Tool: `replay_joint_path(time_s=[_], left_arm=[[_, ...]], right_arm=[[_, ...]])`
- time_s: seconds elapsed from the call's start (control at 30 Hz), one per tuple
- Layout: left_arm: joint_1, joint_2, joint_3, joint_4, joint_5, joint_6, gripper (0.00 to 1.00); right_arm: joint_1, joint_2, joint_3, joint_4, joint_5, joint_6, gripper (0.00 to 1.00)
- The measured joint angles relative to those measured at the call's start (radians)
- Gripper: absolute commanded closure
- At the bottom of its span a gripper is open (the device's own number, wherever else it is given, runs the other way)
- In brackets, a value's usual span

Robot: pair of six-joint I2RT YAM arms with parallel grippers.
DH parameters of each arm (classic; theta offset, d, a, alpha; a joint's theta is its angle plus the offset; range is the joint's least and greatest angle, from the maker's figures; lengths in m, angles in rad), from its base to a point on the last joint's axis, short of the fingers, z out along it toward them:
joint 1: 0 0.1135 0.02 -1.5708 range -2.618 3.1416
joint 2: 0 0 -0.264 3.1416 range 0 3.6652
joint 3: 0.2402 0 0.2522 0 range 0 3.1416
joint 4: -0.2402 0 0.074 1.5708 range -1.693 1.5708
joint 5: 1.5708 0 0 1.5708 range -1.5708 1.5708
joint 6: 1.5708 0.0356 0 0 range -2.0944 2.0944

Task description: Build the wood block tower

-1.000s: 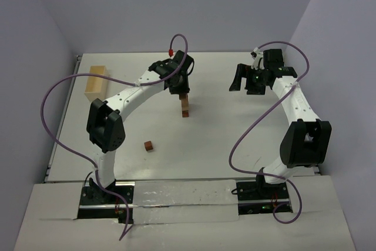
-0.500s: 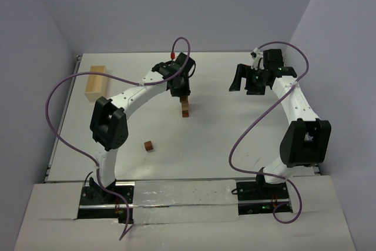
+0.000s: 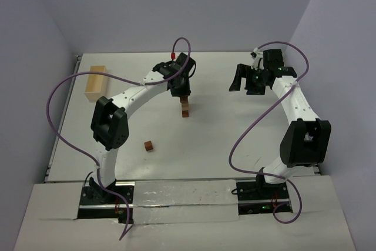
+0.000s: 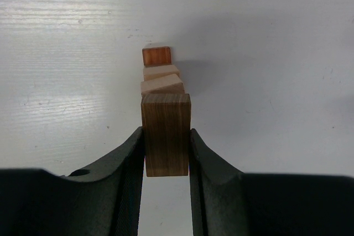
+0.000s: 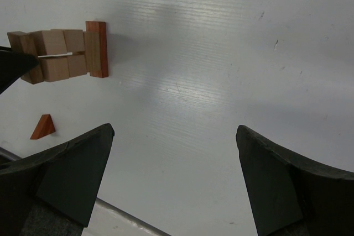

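Note:
The tower (image 3: 185, 109) is a narrow stack of tan wood blocks on a reddish-brown base, at mid-table. My left gripper (image 3: 181, 90) is directly above it, shut on a brown wood block (image 4: 166, 134) that sits at the top of the stack. In the left wrist view the tan blocks (image 4: 161, 84) and the reddish base (image 4: 156, 56) show below it. The tower also shows in the right wrist view (image 5: 63, 54). One loose reddish-brown block (image 3: 149, 145) lies on the table nearer the arms; it also shows in the right wrist view (image 5: 43, 127). My right gripper (image 3: 245, 84) is open and empty to the tower's right (image 5: 174, 131).
A pale wooden box (image 3: 96, 82) lies at the table's far left. Purple cables loop from both arms. The white table (image 3: 223, 133) ends at grey walls at the back and sides.
The left arm's elbow has shifted a little to the right and the left gripper has settled over the tower with the brown block. The right arm has not moved.

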Motion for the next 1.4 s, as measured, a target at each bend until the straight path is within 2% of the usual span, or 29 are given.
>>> replay_joint_path(time_s=[0.47,0.7,0.83,0.9,1.23,1.4], left_arm=[[0.000,0.002,0.007,0.000,0.000,0.000,0.88],[0.000,0.011,0.015,0.000,0.007,0.000,0.67],[0.000,0.012,0.019,0.000,0.009,0.000,0.36],[0.000,0.012,0.019,0.000,0.009,0.000,0.28],[0.000,0.012,0.019,0.001,0.011,0.014,0.15],[-0.011,0.004,0.020,0.001,0.001,0.051,0.20]], right_arm=[[0.000,0.000,0.000,0.000,-0.007,0.000,0.00],[0.000,0.000,0.000,0.000,-0.007,0.000,0.00],[0.000,0.000,0.000,0.000,-0.009,0.000,0.00],[0.000,0.000,0.000,0.000,-0.012,0.000,0.00],[0.000,0.001,0.000,0.000,-0.018,0.000,0.00],[0.000,0.002,0.000,0.000,-0.018,0.000,0.00]])
